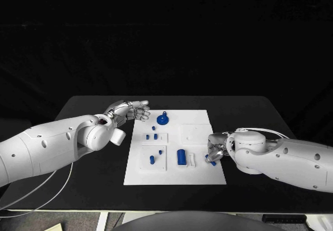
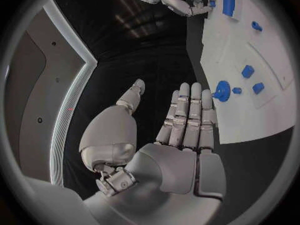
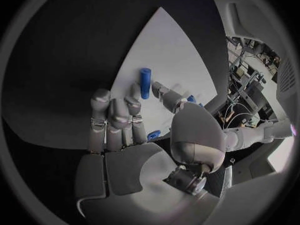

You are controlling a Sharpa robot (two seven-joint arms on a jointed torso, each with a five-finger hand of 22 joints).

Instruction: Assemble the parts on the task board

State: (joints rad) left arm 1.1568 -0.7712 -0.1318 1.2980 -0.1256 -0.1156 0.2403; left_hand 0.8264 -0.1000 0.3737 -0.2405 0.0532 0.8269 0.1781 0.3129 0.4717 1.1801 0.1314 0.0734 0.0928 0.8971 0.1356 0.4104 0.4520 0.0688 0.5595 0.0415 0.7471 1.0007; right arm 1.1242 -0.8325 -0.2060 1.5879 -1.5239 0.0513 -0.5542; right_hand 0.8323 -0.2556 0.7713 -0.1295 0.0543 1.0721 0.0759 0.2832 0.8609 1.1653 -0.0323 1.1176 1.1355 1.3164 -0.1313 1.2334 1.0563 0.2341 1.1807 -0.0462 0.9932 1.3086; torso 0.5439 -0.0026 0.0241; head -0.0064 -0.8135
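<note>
The right robot hand point(image 1: 216, 153) lies low over the right edge of the task board point(image 1: 198, 175), fingers curled inward. A small blue part point(image 1: 210, 160) sits at its fingertips; in the right wrist view a blue piece point(image 3: 154, 133) shows between the curled fingers and the thumb, but whether it is actually pinched cannot be told. Just beyond those fingertips, toward the middle of the board, a blue cylinder point(image 1: 181, 156) lies on its side, with a small white piece point(image 1: 191, 160) beside it; the same cylinder point(image 3: 145, 82) is mostly hidden behind the thumb in the right wrist view.

The left robot hand point(image 1: 130, 111) hovers over the black table point(image 1: 90, 108) just off the board's far left corner, fingers extended and slightly apart, thumb set off to the side, holding nothing; the left wrist view shows the flat palm point(image 2: 181, 150) with nothing in it. Nearest its fingertips, a round blue part with a short stem point(image 1: 162, 119) rests on the board's far edge. Farther from this hand, toward the robot, two small blue pieces point(image 1: 151, 137) stand in a raised square plate, and more small blue pieces point(image 1: 156, 155) sit in a second plate farther from the robot.
</note>
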